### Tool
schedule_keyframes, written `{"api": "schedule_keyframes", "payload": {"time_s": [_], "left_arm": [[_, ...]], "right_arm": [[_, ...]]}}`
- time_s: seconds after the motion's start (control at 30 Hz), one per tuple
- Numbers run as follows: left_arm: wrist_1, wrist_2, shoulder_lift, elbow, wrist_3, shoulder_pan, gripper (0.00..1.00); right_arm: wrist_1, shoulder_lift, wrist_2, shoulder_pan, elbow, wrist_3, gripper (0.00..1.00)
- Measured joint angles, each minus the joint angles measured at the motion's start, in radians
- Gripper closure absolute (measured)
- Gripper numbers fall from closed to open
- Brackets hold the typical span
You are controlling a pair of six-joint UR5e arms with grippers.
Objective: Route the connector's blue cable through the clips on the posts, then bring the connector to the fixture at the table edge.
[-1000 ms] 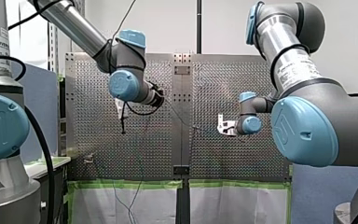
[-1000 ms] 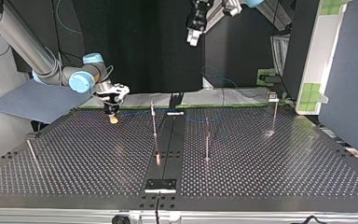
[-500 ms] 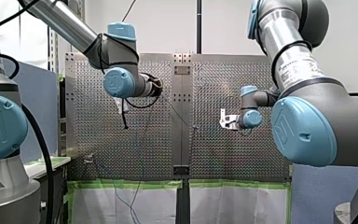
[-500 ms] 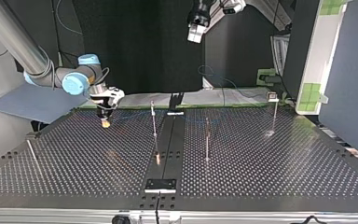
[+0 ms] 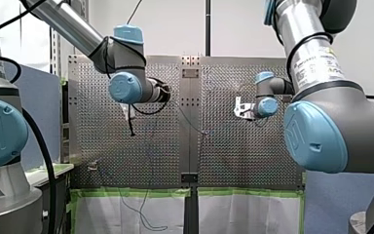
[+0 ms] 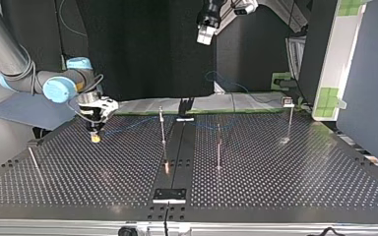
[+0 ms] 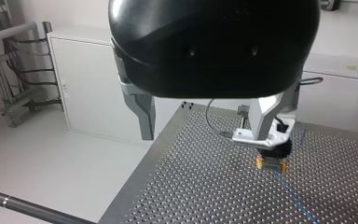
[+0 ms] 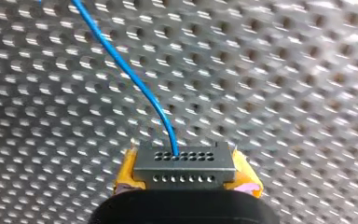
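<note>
My right claw (image 8: 185,181) pinches the dark grey boxy connector (image 8: 184,163), long side across its yellow pads (image 8: 125,175), holey face w/ thin blue cable (image 8: 129,73) facing the shiny holey table (image 8: 298,84).

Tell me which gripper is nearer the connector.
My right. The right gripper is shut on the connector, its yellow pads clamping it low over the table. The left gripper hangs open high above the table, well apart from it.

Right arm's label (image 5: 316,68) — too blurred to read.
</note>
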Motion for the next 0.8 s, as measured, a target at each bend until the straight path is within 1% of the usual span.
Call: {"api": "schedule_keyframes", "payload": {"time_s": [0.13, 0.27, 0.37, 0.5, 0.63, 0.7, 0.8], "left_arm": [[-0.005, 0.000, -0.017, 0.000, 0.012, -0.003, 0.00], [-0.016, 0.000, -0.046, 0.000, 0.026, -0.006, 0.00], [-0.034, -0.001, -0.069, 0.000, 0.030, -0.007, 0.00], [-0.049, -0.003, -0.102, -0.007, 0.028, -0.012, 0.00], [-0.049, -0.005, -0.092, -0.013, 0.026, -0.014, 0.00], [-0.050, -0.005, -0.076, -0.014, 0.026, -0.012, 0.00], [-0.050, -0.007, -0.049, -0.021, 0.028, -0.010, 0.00]], "right_arm": [[0.014, -0.036, 0.007, -0.011, 0.000, 0.010, 1.00], [0.042, -0.073, 0.031, -0.021, -0.001, 0.010, 1.00], [0.066, -0.098, 0.053, -0.030, -0.001, 0.002, 1.00], [0.102, -0.135, 0.089, -0.044, -0.001, -0.015, 1.00], [0.137, -0.170, 0.122, -0.059, -0.001, -0.023, 1.00], [0.150, -0.183, 0.131, -0.066, -0.001, -0.024, 1.00], [0.175, -0.208, 0.150, -0.083, -0.001, -0.029, 1.00]]}}
